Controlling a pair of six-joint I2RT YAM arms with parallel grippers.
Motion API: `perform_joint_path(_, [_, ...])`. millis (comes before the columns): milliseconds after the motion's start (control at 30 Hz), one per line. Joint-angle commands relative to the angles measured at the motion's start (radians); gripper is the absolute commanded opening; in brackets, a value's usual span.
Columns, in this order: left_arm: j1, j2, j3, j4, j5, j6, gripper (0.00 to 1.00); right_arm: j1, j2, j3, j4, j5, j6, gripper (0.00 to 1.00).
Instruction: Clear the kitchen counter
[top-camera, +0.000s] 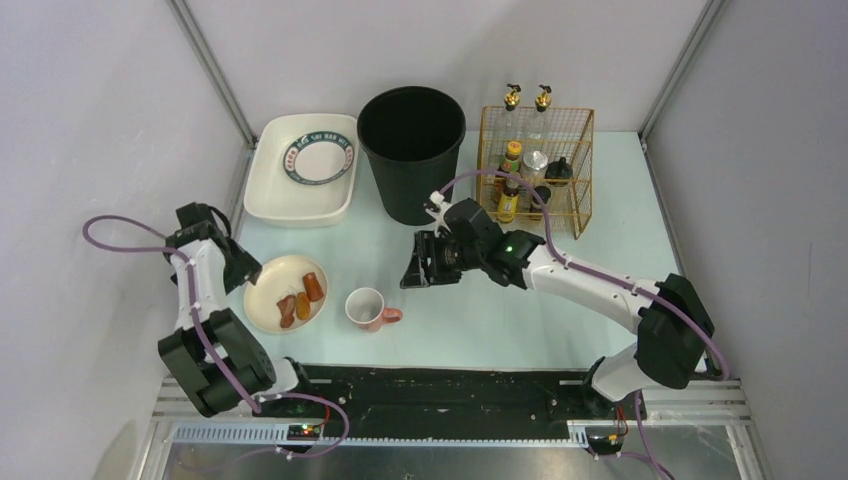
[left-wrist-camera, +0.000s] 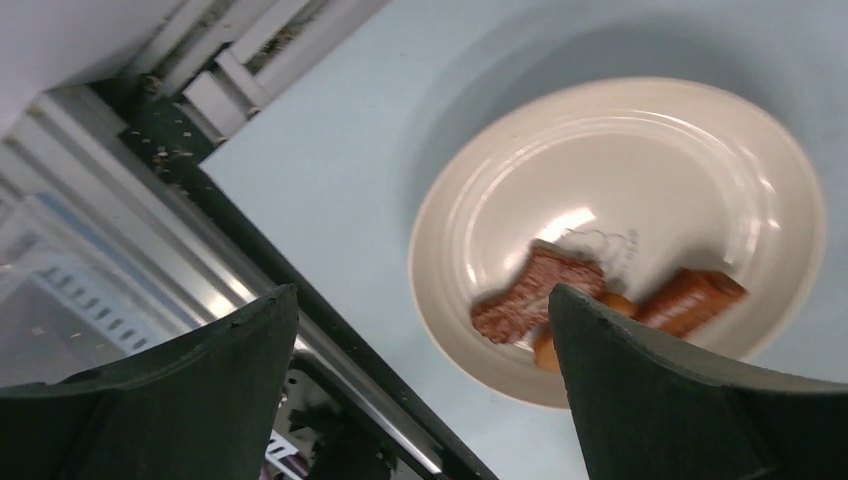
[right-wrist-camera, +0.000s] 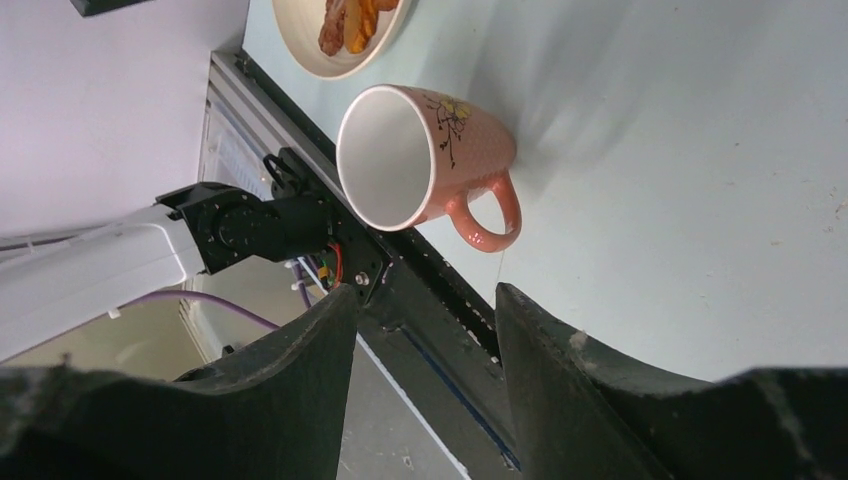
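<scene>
3 food pieces (top-camera: 301, 298) sit on the cream plate (top-camera: 264, 302), pink mug (top-camera: 365, 307) empty; left claw (left-wrist-camera: 420, 300), right claw (right-wrist-camera: 425, 292) spread.

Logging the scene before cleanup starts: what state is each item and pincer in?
Plate: flat, holding food pieces.
Mug: upright, empty.
Bin: upright, no lid, inside too dark to tell.
Tray: holds one dish.
Rack: upright, bottles standing inside.
Left pincer: open, empty.
Right pincer: open, empty.
</scene>
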Motion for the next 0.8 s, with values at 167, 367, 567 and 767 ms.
perform_joint_path(167, [-0.091,0.128,0.02,0.04,-0.212,0.041,0.97,0.026,0.018,0.042,-0.002,-0.02,-0.031,0.56])
perform_joint_path(367, [-0.09,0.233,-0.041,0.122,-0.174,0.07,0.77,0.033,-0.028,0.034,-0.048,0.002,-0.078,0.55])
perform_joint_path(567, [-0.073,0.301,-0.061,0.161,-0.119,0.082,0.57,0.033,-0.08,-0.012,-0.042,0.014,-0.091,0.56])
perform_joint_path(767, [-0.07,0.324,-0.057,0.167,-0.097,0.085,0.4,0.033,-0.083,-0.044,-0.011,0.005,-0.078,0.55])
